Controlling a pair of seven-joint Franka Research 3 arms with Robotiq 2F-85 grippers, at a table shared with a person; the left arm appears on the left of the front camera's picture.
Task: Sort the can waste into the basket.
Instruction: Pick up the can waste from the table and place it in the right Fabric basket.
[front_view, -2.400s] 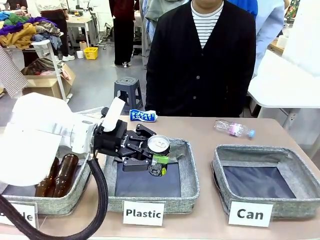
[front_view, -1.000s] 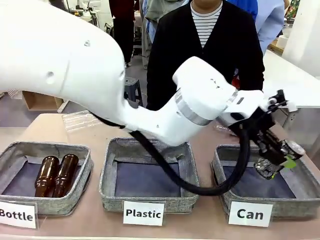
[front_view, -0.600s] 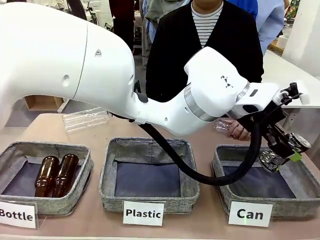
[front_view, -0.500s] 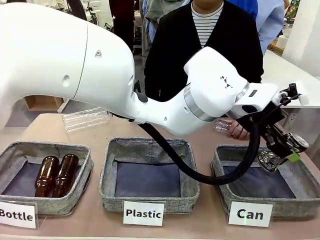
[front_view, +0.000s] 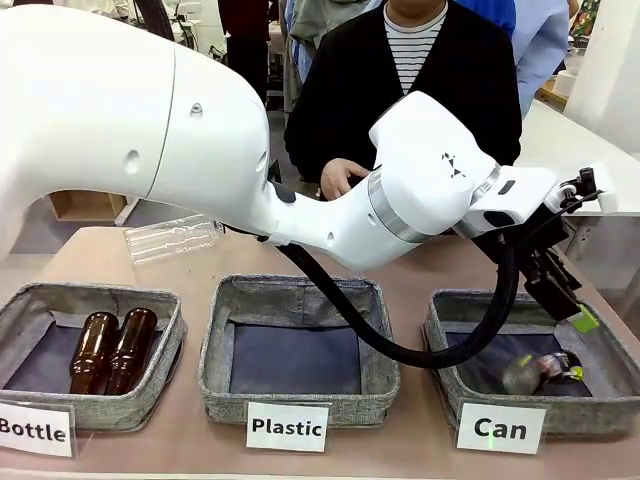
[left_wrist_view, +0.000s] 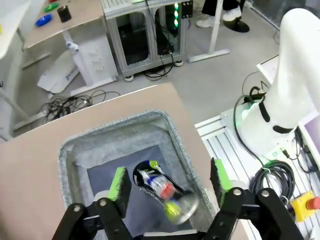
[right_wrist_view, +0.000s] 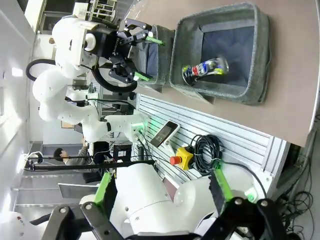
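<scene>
Dark crushed can (front_view: 541, 372) w/ green-yellow marks is still dropping onto the dark floor of the Can basket (front_view: 440, 335), toward its right-front corner in the front view. No gripper is touching it. In the L wrist view it is slantwise over that floor, near the wall closest to the camera.

L gripper (front_view: 570, 308) hangs over the basket's right side, above the can and apart from it. Its jaws are spread wide and hold nothing. Its green pads (left_wrist_view: 120, 183) frame the can from up top in the wrist view. The L arm (front_view: 200, 140) comes in from pic left and reaches across the whole table to get there.

White "Can" card (front_view: 499, 428) stands against the basket's front wall.

R gripper (right_wrist_view: 160, 186) is well off the table, jaws apart w/ nothing btwn them. Its camera looks back at the basket from afar, can dropping inside.

Next basket over, mid-table, is the Plastic basket (front_view: 212, 372), w/ its "Plastic" card (front_view: 287, 427) in front. Far left is the Bottle basket (front_view: 160, 375), w/ two brown glass bottles (front_view: 112, 350) lying side by side in it.

A clear plastic bottle (front_view: 172, 240) lies on the table behind that one, partly hidden by the arm.

A person in a dark cardigan over a striped top stands at the far side. One hand (front_view: 342, 178) shows just beside the arm's elbow.
</scene>
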